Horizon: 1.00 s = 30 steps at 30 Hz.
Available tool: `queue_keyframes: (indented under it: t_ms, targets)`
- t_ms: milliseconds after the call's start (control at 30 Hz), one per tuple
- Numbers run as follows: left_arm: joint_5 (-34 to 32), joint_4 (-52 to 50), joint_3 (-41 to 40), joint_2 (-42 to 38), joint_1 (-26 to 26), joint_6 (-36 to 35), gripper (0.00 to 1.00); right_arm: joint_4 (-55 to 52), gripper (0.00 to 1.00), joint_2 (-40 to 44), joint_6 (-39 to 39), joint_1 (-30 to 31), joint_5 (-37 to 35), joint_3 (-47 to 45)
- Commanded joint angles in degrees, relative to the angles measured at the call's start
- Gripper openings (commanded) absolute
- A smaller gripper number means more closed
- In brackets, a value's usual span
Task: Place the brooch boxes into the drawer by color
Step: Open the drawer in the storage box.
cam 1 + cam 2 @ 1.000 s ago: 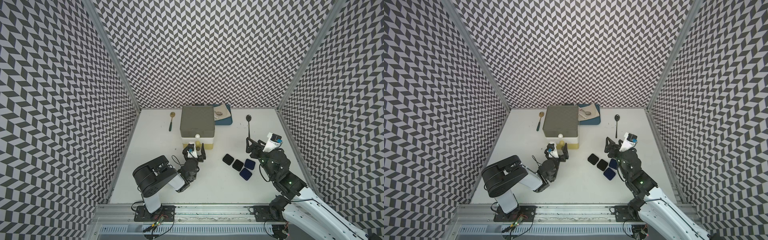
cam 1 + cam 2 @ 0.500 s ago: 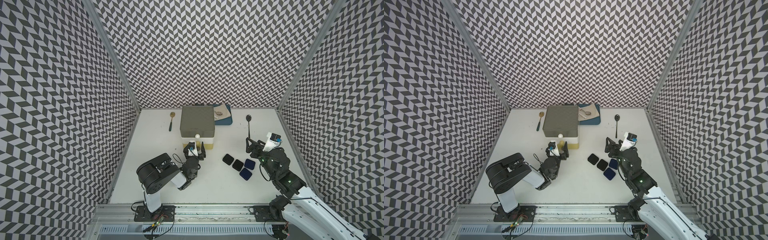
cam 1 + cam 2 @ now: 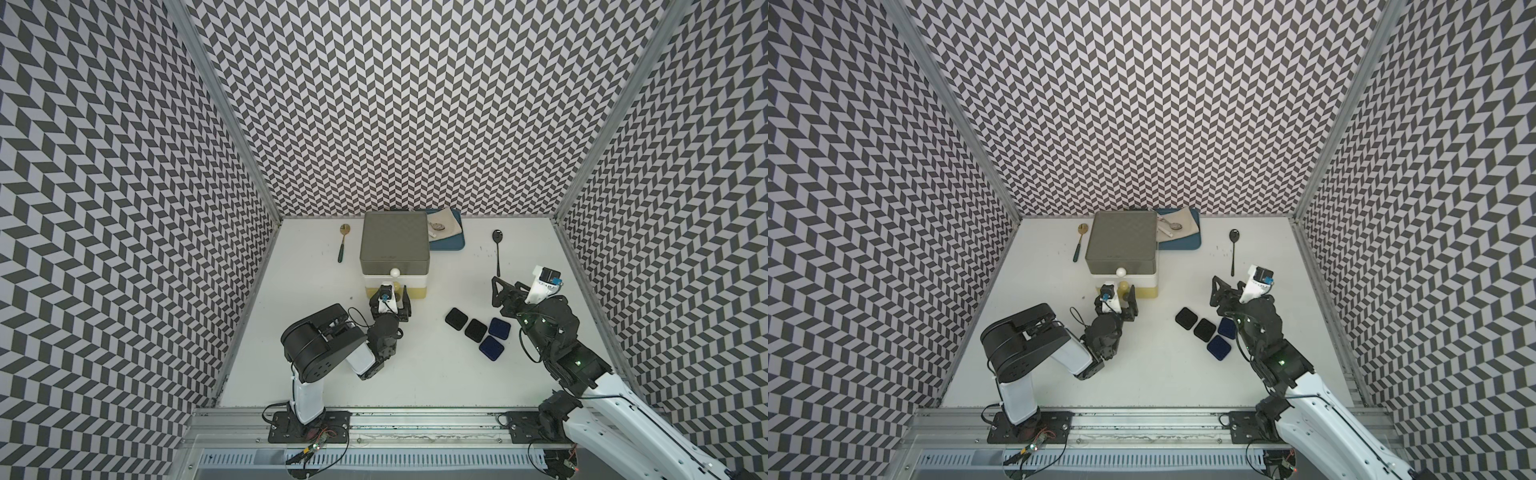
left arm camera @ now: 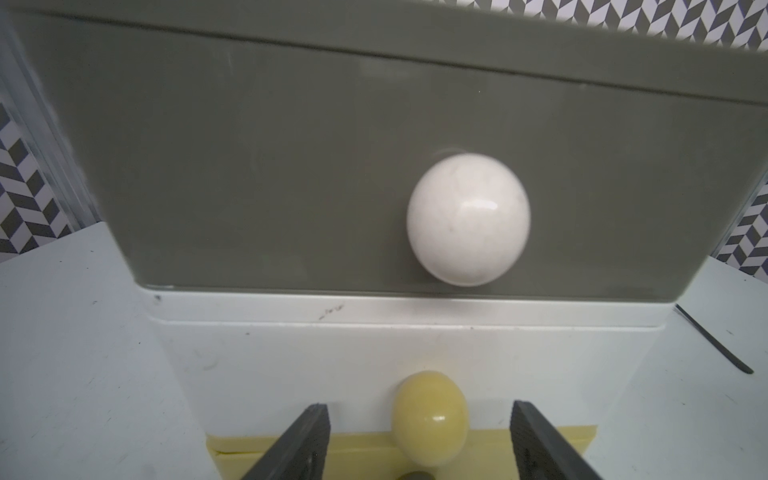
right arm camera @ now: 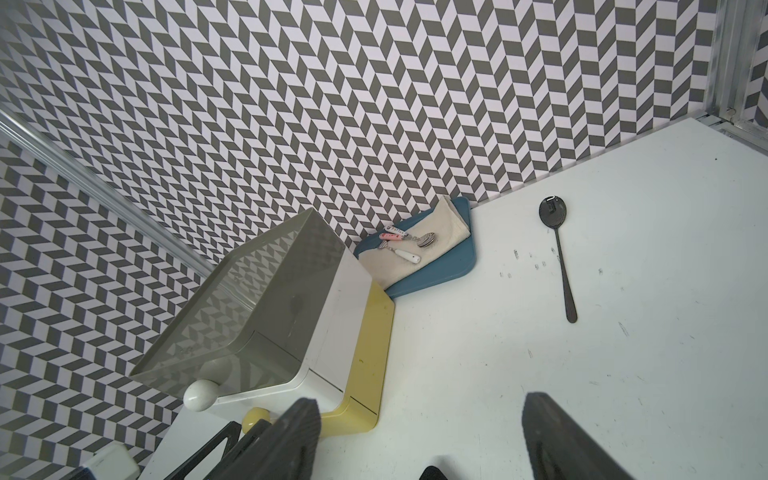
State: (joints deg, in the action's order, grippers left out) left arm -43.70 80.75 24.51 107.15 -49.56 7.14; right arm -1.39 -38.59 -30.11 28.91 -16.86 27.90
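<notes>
The drawer [image 3: 394,243] stands at the back middle, with a grey top tier, a white middle and a pale yellow bottom. My left gripper [image 3: 390,294] is open at its front. Its fingers [image 4: 309,440] flank the yellow knob [image 4: 430,415] with gaps on both sides. Above it is the white knob [image 4: 468,219]. On the table to the right lie two black brooch boxes [image 3: 456,319] [image 3: 476,329] and two dark blue ones [image 3: 499,327] [image 3: 491,348]. My right gripper [image 3: 500,297] hangs open and empty, just right of the boxes.
Behind the drawer's right side sits a blue tray [image 3: 446,245] holding a cloth and small spoons [image 5: 409,245]. A gold spoon with a green handle [image 3: 343,241] lies left of the drawer. A black spoon [image 3: 497,249] lies at the back right. Patterned walls enclose the table.
My left gripper has moved forward to the drawer's front, and its jaws have narrowed a little around the yellow knob. The right arm has barely moved.
</notes>
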Motion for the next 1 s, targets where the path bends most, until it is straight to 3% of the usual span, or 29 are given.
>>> queue_keyframes:
  t_ms: [0, 267, 700, 967]
  targets:
    - [-0.08, 0.3, 0.73, 0.6, 0.67, -0.27, 0.71, 1.61, 0.8, 0.02, -0.4, -0.59, 0.73, -0.72]
    - [0.38, 0.19, 0.95, 0.87, 1.48, -0.47, 0.52, 1.96, 0.81, -0.31, -0.57, -1.04, 1.3, -1.01]
    - [0.81, -1.12, 1.92, 0.91, 2.04, -0.98, 0.34, 2.0, 0.82, -1.17, -0.39, -1.62, 2.17, -0.57]
    - [0.99, -3.22, 2.38, 1.04, 2.16, 0.57, 0.32, 1.65, 0.82, -0.63, -0.5, -1.84, 2.27, -0.4]
